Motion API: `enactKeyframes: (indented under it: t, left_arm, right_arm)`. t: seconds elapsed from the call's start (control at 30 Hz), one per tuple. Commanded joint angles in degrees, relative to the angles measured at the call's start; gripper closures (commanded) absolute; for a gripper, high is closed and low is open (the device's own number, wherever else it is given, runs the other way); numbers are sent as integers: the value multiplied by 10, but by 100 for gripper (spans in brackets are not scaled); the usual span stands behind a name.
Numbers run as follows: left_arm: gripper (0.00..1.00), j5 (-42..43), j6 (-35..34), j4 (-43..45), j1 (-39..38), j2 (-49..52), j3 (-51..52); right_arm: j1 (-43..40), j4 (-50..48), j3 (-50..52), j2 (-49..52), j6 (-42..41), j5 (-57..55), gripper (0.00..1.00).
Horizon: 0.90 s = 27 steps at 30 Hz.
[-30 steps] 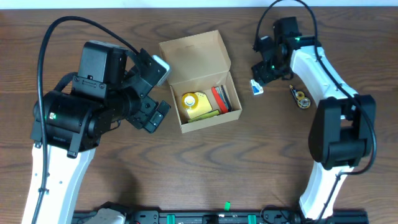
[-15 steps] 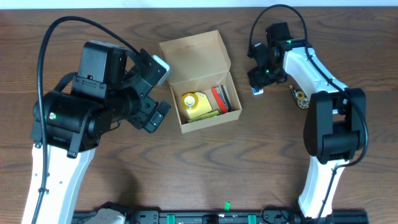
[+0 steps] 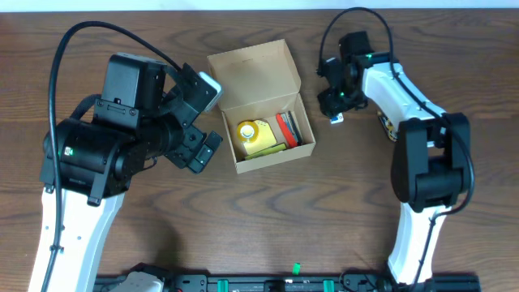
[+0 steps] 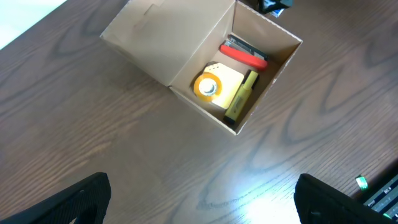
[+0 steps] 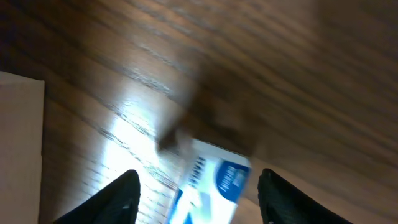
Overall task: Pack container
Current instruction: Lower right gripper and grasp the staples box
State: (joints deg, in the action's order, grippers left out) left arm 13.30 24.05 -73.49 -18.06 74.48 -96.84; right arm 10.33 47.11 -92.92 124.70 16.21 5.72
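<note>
Our left claw (image 4: pixel 200 182) is open wide above the worktop (image 4: pixel 74 124) and holds nothing. Beside it, in the middle of the worktop, sits the container (image 3: pixel 272 160) with its lid flap open. Inside we see a yellow tape roll (image 4: pixel 207 87), a yellow pen (image 4: pixel 241 96) and a red thing (image 4: pixel 244 57). Farther right, our right claw (image 5: pixel 199 186) is partly open, low over a small blue and white thing (image 5: pixel 217 183), one finger on each side. We cannot tell if they touch it
</note>
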Motion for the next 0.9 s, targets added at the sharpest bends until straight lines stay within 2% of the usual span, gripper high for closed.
enactKeyframes:
  t: [0.0,0.13,0.33,0.47,0.63,0.87]
  left_arm:
    - [5,-3,4,-2,0,0,-9]
    - [5,-3,4,-2,0,0,-9]
    - [5,-3,4,-2,0,0,-9]
    - [5,-3,4,-2,0,0,-9]
    - [5,-3,4,-2,0,0,-9]
    - [5,-3,4,-2,0,0,-9]
  right_arm:
    - [9,-2,4,20,-19,-5,42]
    - [14,-2,4,20,-51,-64,43]
    - [13,0,4,20,-55,-68,44]
    - [13,1,4,20,-55,-68,51]
    - [13,3,4,20,-55,-68,66]
    - [14,3,4,19,-77,-68,71]
